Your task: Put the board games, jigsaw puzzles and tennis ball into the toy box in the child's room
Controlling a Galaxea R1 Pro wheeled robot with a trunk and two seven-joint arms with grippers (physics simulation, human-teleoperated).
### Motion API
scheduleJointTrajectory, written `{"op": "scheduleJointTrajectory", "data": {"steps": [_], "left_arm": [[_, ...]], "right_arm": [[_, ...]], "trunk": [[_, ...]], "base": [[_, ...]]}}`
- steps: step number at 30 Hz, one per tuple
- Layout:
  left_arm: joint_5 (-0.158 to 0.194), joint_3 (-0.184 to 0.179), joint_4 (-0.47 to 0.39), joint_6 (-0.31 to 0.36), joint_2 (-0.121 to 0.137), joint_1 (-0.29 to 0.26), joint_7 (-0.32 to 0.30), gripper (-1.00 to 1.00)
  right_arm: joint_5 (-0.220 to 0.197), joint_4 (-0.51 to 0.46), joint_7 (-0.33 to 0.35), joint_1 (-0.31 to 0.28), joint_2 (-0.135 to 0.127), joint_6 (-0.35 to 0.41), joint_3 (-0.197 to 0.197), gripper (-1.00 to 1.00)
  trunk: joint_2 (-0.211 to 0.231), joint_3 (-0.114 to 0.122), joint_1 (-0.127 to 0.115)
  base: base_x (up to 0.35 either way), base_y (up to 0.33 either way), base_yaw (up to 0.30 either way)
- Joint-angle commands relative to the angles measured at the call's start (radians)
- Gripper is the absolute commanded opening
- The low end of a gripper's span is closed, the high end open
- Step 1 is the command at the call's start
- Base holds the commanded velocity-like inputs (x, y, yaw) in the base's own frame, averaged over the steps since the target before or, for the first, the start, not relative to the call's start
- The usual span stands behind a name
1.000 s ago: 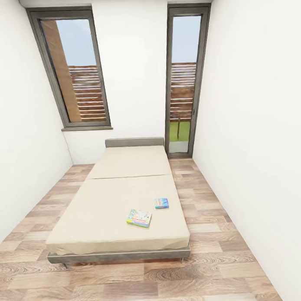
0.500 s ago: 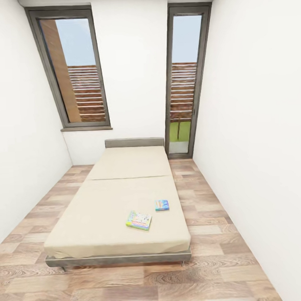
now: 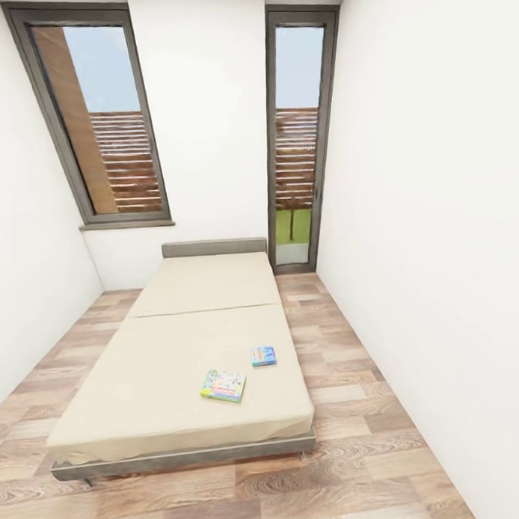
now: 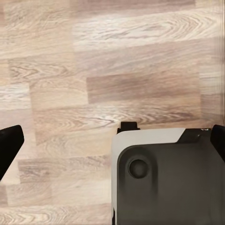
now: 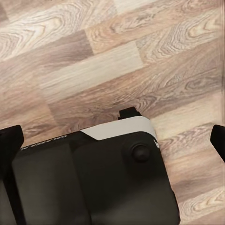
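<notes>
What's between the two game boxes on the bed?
Nothing. In the head view, only bare beige mattress lies between the bigger box and the smaller box; they sit apart.

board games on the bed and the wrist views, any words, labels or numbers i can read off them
Larger board game: bright print on its lid, too small and blurred to read.
Smaller board game: blue-and-orange print, too small to read.
Robot base in the right wrist view: a short line of pale lettering near its edge, too blurred to read.
Nothing else carries text; no word can be quoted.
</notes>
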Motion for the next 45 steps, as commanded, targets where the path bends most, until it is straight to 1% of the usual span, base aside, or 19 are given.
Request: {"op": "scheduleJointTrajectory", "data": {"steps": [1, 11, 16, 25, 31, 38, 45], "left_arm": [[-0.001, -0.001, 0.001, -0.004, 0.0, -0.001, 0.001, 1.0], [-0.001, -0.001, 0.001, -0.004, 0.0, -0.001, 0.001, 1.0], [-0.001, -0.001, 0.0, -0.004, 0.0, -0.001, 0.001, 1.0], [-0.001, -0.001, 0.0, -0.004, 0.0, -0.001, 0.001, 1.0], [-0.001, -0.001, 0.001, -0.004, 0.0, -0.001, 0.001, 1.0], [-0.001, -0.001, 0.001, -0.004, 0.0, -0.001, 0.001, 1.0], [-0.001, -0.001, 0.001, -0.004, 0.0, -0.001, 0.001, 1.0]], "right_arm": [[-0.003, -0.001, -0.002, -0.001, 0.001, 0.001, -0.003, 1.0], [0.004, -0.001, -0.004, -0.001, 0.001, 0.0, -0.002, 1.0], [0.006, -0.001, -0.004, -0.001, 0.001, 0.002, -0.002, 1.0], [0.008, -0.001, -0.005, -0.001, 0.002, 0.004, 0.0, 1.0], [0.009, -0.001, -0.006, -0.001, 0.012, 0.004, 0.0, 1.0], [0.011, -0.001, -0.007, -0.001, 0.014, 0.002, 0.001, 1.0], [0.013, -0.001, -0.007, -0.001, 0.015, -0.006, 0.004, 1.0]], "trunk": [[-0.002, -0.003, 0.001], [-0.002, -0.008, 0.001], [-0.002, -0.014, 0.001], [-0.002, -0.028, 0.001], [-0.002, -0.038, 0.001], [-0.002, -0.049, 0.001], [-0.002, -0.053, 0.001]], "base": [[0.002, -0.147, -0.263], [0.042, -0.177, -0.267], [0.13, -0.168, -0.162], [0.163, -0.121, -0.021], [0.153, -0.09, -0.001], [0.09, -0.08, 0.0], [0.073, -0.02, 0.001]]}}
